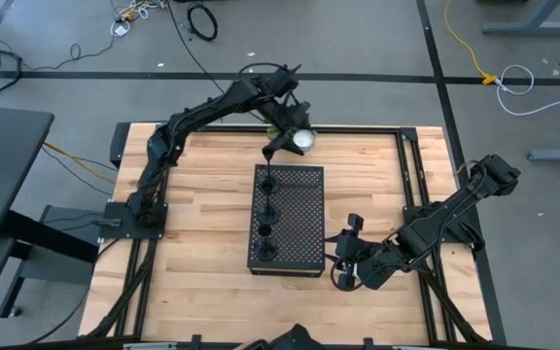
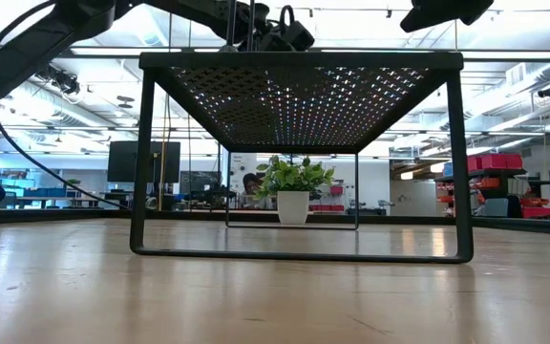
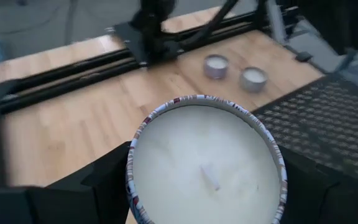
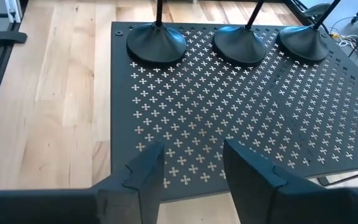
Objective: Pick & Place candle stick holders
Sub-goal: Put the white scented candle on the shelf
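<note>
Three black candle stick holders point(image 1: 266, 231) stand upright by their round bases point(image 4: 156, 43) in a row along the left part of the black perforated box point(image 1: 299, 219). My left gripper point(image 1: 295, 136) is above the table's far edge, just beyond the box, shut on a large white candle in a patterned tin point(image 3: 207, 165). My right gripper point(image 1: 343, 277) is open and empty at the box's near right corner. Its fingers point(image 4: 191, 165) hover at the box's edge, pointing toward the holders. My left gripper pinches the round candle tin by opposite sides of its wall point(image 3: 132, 180), one dark finger on each side. The tin sits level with its wax top up. It looks lifted clear of the table.
Two small white tealight candles point(image 3: 216, 65) lie on the wood table beside the box. The box stands on thin legs point(image 2: 141, 172) with open space under it. Black frame rails point(image 1: 411, 165) run along the table's edges.
</note>
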`<state>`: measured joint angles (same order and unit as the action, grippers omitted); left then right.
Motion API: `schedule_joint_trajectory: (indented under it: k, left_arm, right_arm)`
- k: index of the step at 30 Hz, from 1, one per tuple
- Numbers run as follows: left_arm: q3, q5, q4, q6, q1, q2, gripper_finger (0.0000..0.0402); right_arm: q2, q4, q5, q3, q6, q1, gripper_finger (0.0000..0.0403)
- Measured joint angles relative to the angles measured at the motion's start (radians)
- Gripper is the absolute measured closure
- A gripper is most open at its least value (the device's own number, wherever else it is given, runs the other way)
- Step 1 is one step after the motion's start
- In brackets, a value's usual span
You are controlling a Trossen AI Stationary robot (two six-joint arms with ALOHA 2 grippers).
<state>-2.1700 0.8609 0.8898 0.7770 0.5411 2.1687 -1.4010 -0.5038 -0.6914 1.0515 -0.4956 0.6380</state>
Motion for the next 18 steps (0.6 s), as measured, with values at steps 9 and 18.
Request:
schedule_joint_trajectory:
  k: [9,18]
  left_arm:
    - [0.001,0.081,-0.024,0.064,-0.052,0.015,0.0108]
    - [0.002,0.124,-0.021,0.103,-0.064,0.055,0.0108]
  right_arm:
    - [0.0,-0.024,-0.008,0.0,-0.016,-0.002,0.0239]
    - [0.0,-0.034,-0.008,0.0,-0.024,-0.002,0.0239]
